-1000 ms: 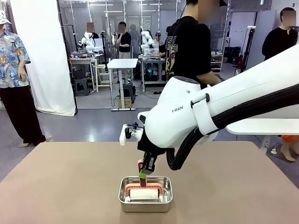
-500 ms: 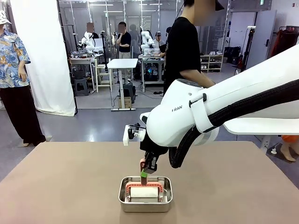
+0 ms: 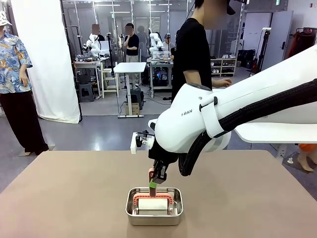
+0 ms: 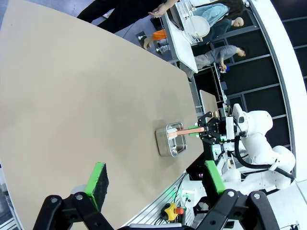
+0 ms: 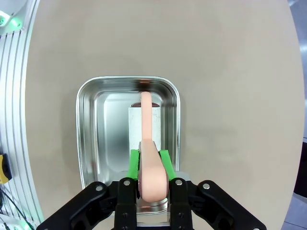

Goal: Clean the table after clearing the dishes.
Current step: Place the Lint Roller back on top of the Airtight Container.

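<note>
Lettering on my right arm's white shell reads "RAN" in the front view; rest of the word is hidden, no other readable print.

Left to right: my left gripper [image 4: 153,184] hangs high over the table [image 3: 64,198], jaws spread wide, nothing between the green pads [image 4: 98,178]. Bare taupe top below it in the left wrist view.

Centre: steel pan [image 3: 154,208] sits on the table near my edge, long axis running left-right in the front view. Roller [image 3: 153,204] is inside the pan, white drum lying flat on the pan floor, pink frame arching over it. Its pink handle [image 5: 149,163] rises out of the pan, tilted slightly. In the right wrist view the handle runs straight along the gripper's line, from the drum at the pan's middle back to my fingers.

Right gripper [image 3: 154,181] comes in from the right and is clamped on that handle: green pads pressed on both sides of it, handle end poking out past the fingers toward the camera. Grip is around the handle's middle, above the pan's rim.

Person [image 3: 194,49] in black stands beyond the far edge, side-on.
</note>
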{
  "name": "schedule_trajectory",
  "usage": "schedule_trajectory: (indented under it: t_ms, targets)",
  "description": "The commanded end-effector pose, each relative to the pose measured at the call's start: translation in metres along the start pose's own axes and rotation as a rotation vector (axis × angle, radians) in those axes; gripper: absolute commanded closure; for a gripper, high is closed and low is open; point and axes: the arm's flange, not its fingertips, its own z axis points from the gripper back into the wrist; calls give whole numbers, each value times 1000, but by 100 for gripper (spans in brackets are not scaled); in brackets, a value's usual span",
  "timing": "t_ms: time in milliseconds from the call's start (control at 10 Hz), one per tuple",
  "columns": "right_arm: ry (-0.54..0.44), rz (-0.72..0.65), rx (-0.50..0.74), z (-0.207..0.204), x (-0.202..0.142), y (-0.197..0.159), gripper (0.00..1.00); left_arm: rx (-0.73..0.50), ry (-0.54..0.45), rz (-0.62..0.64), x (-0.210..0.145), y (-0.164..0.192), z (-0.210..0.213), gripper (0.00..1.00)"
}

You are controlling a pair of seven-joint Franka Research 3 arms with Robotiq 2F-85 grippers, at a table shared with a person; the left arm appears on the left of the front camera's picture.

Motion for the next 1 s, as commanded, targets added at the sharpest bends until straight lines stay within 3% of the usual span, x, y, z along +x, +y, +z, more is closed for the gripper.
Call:
schedule_trajectory:
  t_ms: [0,300,900]
  targets:
    - [42,16,54,-24,-13,2,79,-8,-9,-9,-3,-1,2,0]
    - [38,10,48,-22,-13,2,70,-8,-9,-9,-3,-1,2,0]
    - [22,9,8,-2,-8,8,35,-8,-9,-9,-3,-1,2,0]
